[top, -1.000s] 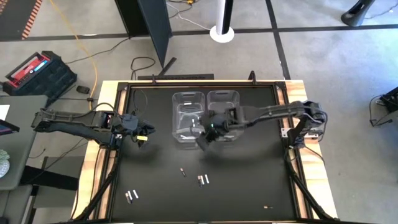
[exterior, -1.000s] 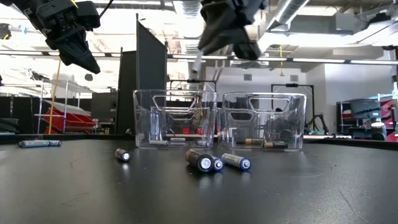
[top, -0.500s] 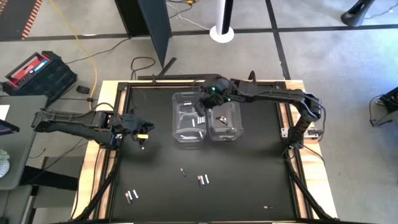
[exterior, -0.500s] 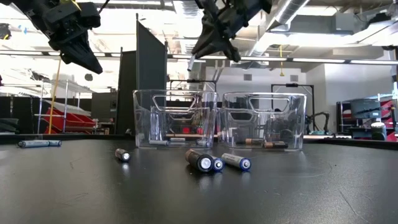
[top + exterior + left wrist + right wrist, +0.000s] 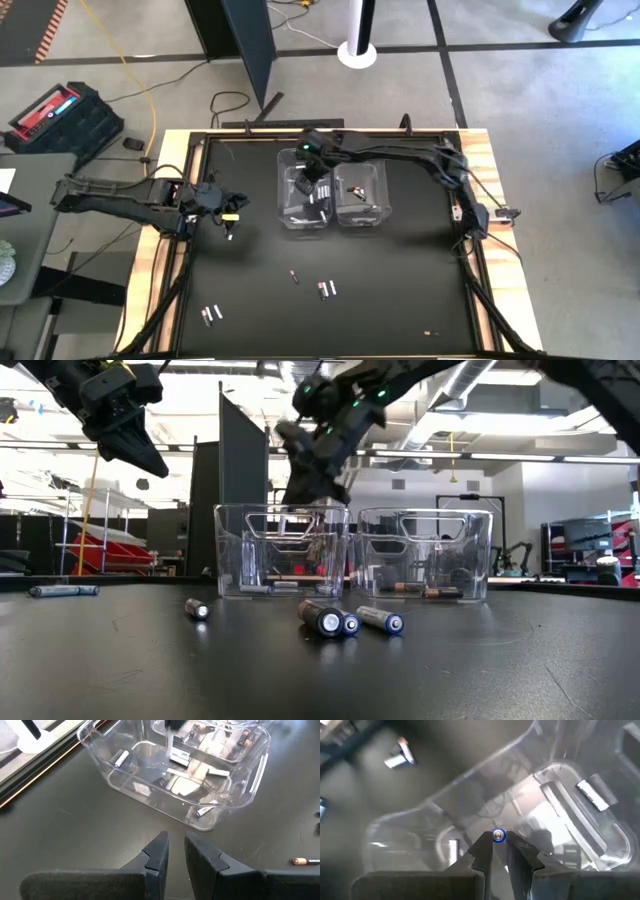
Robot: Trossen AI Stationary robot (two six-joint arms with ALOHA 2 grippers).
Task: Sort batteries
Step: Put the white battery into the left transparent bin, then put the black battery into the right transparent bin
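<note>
Two clear bins stand side by side at the table's far middle, the left bin point(image 5: 300, 190) and the right bin point(image 5: 361, 188); both hold batteries. My right gripper point(image 5: 311, 172) hangs over the left bin's far part, shut on a silvery battery point(image 5: 498, 836). My left gripper point(image 5: 229, 217) waits above the table's left side, its fingers nearly together with nothing between them point(image 5: 175, 845). Loose batteries lie on the table's near half: one point(image 5: 294, 276), a group of three, another group point(image 5: 210, 315). My right gripper pinches the silvery battery between its two fingertips point(image 5: 482, 845). Its wrist view shows only the battery's round end. The fingers slant down from above, and the battery hangs about upright below them point(image 5: 170, 745), clear of the left bin's floor.
One more battery point(image 5: 430, 332) lies near the table's near right corner. The table has a raised black rim point(image 5: 458, 200). Several silvery batteries lie in the left bin point(image 5: 180, 756); dark, copper-toned ones lie in the right bin point(image 5: 243, 737).
My right gripper has carried the battery from above the bins' near side toward the far edge, then left, and now hangs over the left bin. It has rolled at the wrist and sunk a little on the way, staying shut on the battery.
</note>
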